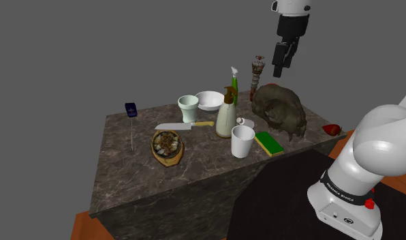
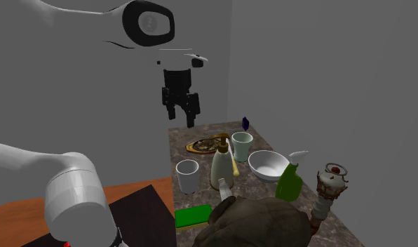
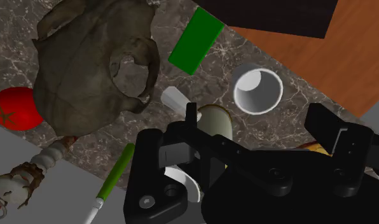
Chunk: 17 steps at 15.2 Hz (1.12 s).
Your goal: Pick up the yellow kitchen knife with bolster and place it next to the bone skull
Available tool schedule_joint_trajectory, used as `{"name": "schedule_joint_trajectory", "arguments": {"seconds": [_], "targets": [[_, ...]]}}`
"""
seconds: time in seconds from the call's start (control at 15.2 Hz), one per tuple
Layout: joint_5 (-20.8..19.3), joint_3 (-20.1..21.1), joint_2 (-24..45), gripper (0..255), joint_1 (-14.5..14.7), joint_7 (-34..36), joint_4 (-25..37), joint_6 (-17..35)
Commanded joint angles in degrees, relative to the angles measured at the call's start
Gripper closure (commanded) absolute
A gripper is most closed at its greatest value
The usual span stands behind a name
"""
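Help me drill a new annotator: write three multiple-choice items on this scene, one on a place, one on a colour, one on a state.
1. Where does the yellow-handled knife lie?
A. Between the pale green cup and the dish of food.
B. Upright inside that cup.
C. Across the rim of that dish.

2. What colour is the sponge on its top face?
A. Red.
B. Green.
C. Blue.

3. How is the claw?
A. Shut on the knife.
B. Shut on the sponge.
C. Open and empty, high above the counter.

Key: 1 A, in the shoulder view the knife lies flat with the cup behind it and the dish in front; 2 B, the top shows green over a yellow edge; 3 C, its fingers stand apart with nothing between them.
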Motion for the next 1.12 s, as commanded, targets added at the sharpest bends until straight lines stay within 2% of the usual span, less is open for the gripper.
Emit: {"name": "schedule_joint_trajectory", "arguments": {"seconds": [0.0, 0.53, 1.06], "targets": [[0.0, 0.0, 0.0, 0, 0.0, 0.0, 0.0, 0.0], [0.9, -4.7, 13.9, 0, 2.5, -10.7, -0.3, 14.7], [5.0, -7.7, 30.6, 0, 5.4, -22.4, 5.0, 26.0]]}}
